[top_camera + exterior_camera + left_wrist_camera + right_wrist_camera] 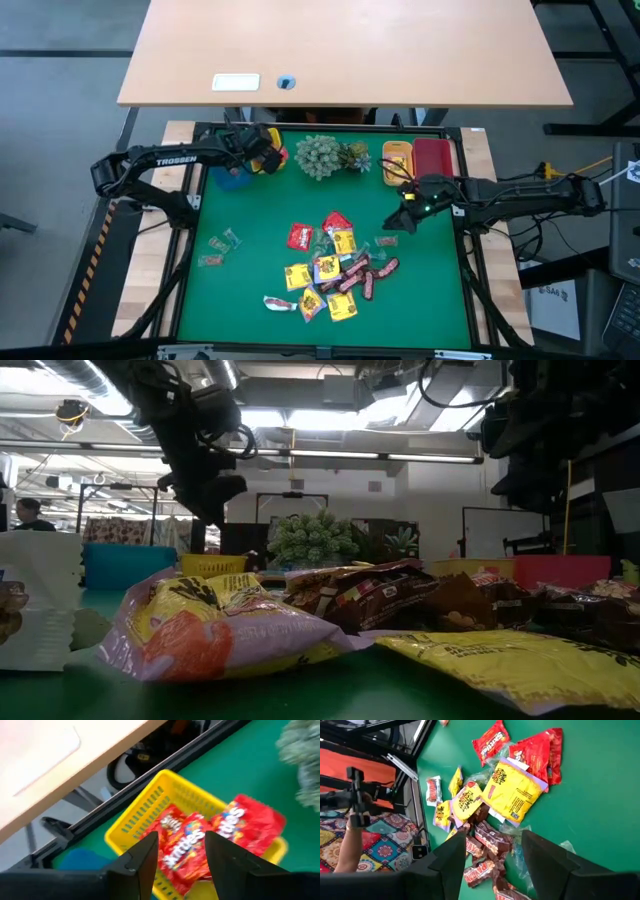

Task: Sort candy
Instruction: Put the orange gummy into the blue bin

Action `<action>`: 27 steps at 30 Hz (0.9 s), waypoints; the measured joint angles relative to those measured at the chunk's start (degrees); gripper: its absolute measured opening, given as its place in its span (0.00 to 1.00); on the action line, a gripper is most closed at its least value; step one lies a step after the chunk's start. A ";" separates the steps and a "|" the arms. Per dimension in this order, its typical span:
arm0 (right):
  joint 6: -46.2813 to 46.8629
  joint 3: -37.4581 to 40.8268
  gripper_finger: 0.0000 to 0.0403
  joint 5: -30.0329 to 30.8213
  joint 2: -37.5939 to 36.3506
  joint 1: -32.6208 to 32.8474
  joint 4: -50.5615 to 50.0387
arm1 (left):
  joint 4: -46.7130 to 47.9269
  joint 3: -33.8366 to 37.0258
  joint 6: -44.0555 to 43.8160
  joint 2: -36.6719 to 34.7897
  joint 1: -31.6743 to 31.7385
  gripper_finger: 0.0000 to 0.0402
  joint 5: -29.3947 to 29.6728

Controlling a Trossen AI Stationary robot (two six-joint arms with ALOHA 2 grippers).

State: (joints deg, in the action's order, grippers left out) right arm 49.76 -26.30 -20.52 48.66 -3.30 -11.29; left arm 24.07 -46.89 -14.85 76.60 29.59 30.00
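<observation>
Over the back-left of the green mat [430,300], high view: left gripper [268,152] sat above the yellow bin [276,157], jaw state not readable there; right gripper [404,222] hovered right of the candy [328,268], which lay heaped mid-mat with a few pale-wrapped strays toward the left edge. A blue bin [232,178] stood beside the yellow one, a plant cluster [322,156] at back centre, an orange bin [396,160] and a red bin [433,157] at back right, a tan desk [345,50] beyond. Low view: candy filled the foreground, the left arm hung in the air at upper left, and a person [28,513] stood far off in the room. Left wrist view: fingers [145,862] were apart, gripping nothing, with red packets [187,845] lying in the yellow bin below. Right wrist view: fingers [452,857] were partly open and empty above the yellow packets [512,787] and brown bars [490,840]; a person's arm showed past the table edge.
</observation>
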 joint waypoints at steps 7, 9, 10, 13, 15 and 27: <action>3.43 0.04 0.48 7.28 1.05 7.43 -4.78 | -1.54 0.02 -0.05 0.00 -2.18 0.37 -6.05; 4.31 0.04 0.48 10.67 1.85 10.87 -6.04 | -1.54 0.02 -0.06 0.01 -2.97 0.37 -6.65; 4.88 0.04 0.48 12.56 2.38 12.52 -6.79 | -1.59 0.02 -0.06 0.01 -3.37 0.37 -7.01; 6.02 0.04 0.48 18.80 4.39 17.06 -8.57 | -1.68 0.02 -0.05 0.02 -4.71 0.37 -7.15; 7.10 0.04 0.48 22.68 6.08 19.40 -10.25 | -1.80 0.02 -0.05 0.02 -5.61 0.37 -7.17; 10.03 0.04 0.48 30.01 14.98 22.08 -12.76 | -1.87 0.01 -0.05 0.02 -9.62 0.37 -7.19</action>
State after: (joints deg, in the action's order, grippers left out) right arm 59.79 -26.26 9.49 63.64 18.79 -24.05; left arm 22.20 -46.88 -14.90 76.62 19.97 22.81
